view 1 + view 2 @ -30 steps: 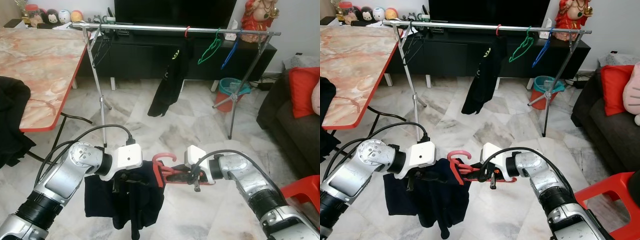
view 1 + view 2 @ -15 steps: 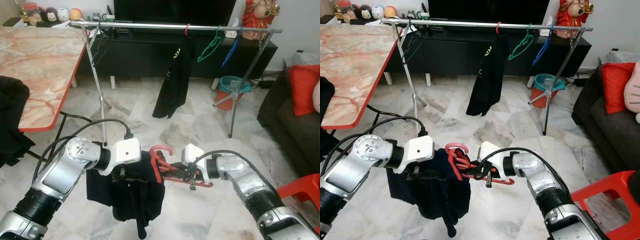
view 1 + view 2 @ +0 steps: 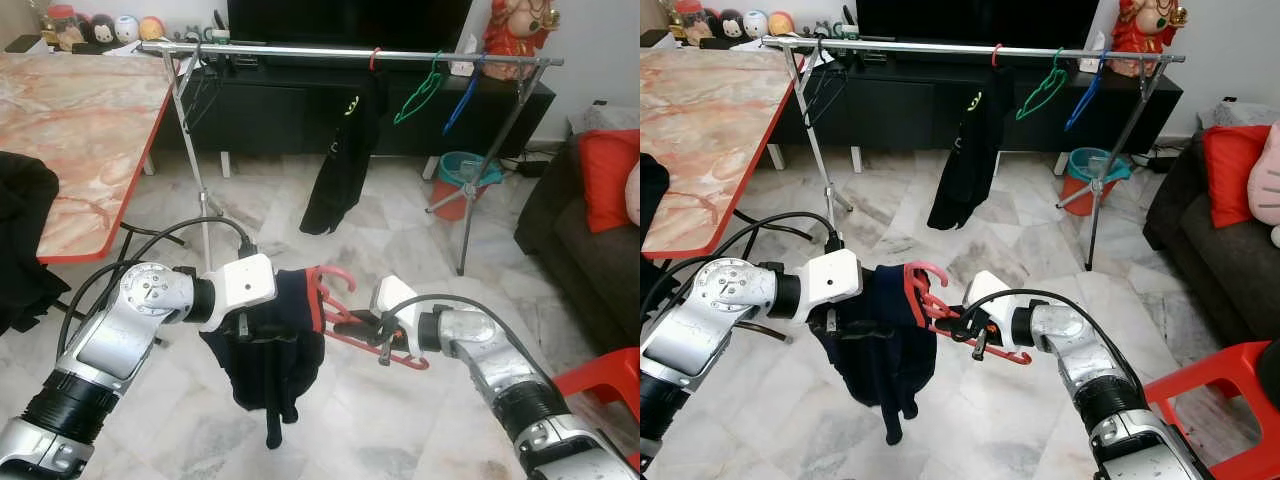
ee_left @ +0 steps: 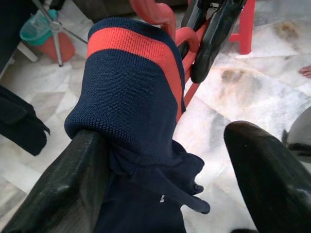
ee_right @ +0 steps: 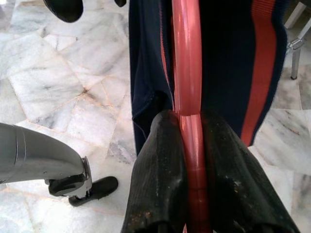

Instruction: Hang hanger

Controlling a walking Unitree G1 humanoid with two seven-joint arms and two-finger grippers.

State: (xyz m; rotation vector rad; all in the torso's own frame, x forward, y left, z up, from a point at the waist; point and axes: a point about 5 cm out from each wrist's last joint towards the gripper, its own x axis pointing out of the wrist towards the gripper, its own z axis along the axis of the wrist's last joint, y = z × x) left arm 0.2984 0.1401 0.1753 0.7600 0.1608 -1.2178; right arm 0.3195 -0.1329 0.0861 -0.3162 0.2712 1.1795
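The red hanger, with a navy garment half over it, is held low in front of the robot, well short of the far clothes rail, so hanging is yet to come. The right gripper pinches the hanger's bar between pressed-together fingers. The left gripper has its fingers spread, one tucked under the garment's red-striped hem. Since a second ago the garment has been lifted and drawn further onto the hanger, and the rail looks slightly nearer.
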